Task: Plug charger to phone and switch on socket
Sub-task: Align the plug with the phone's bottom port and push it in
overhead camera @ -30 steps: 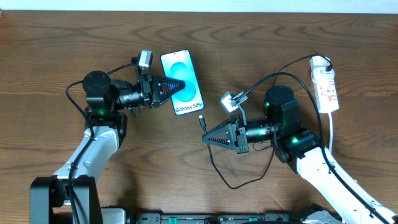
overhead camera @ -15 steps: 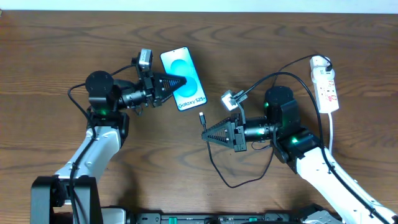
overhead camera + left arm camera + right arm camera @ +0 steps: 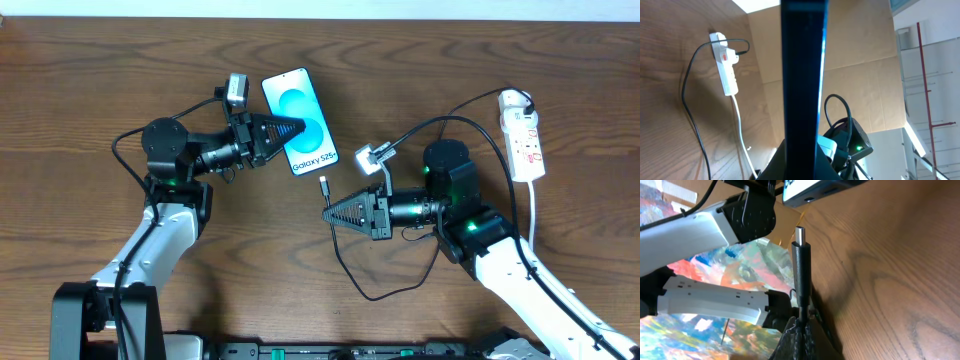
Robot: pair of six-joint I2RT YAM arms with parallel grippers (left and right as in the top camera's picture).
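Note:
My left gripper (image 3: 298, 128) is shut on the phone (image 3: 300, 121), whose light blue screen faces up in the overhead view. In the left wrist view the phone (image 3: 802, 75) is a dark upright bar seen edge-on, rising out of that gripper (image 3: 801, 165). My right gripper (image 3: 328, 214) is shut on the charger's black cable just behind its plug tip (image 3: 325, 187). The tip points toward the phone's lower end, a short gap away. In the right wrist view the plug (image 3: 801, 265) stands up from the gripper (image 3: 801, 335), below the phone's end (image 3: 825, 189). The socket (image 3: 525, 135) lies at the far right, with the charger's white plug head (image 3: 514, 99) in it.
The black cable loops on the wooden table (image 3: 380, 297) below my right arm and runs up to the socket. The socket's white cord (image 3: 535, 215) trails toward the front edge. In the left wrist view the socket (image 3: 726, 70) lies far off on the left.
My left gripper has carried the phone a little right and toward the back. My right gripper has moved the plug tip slightly toward it. Both stay shut.

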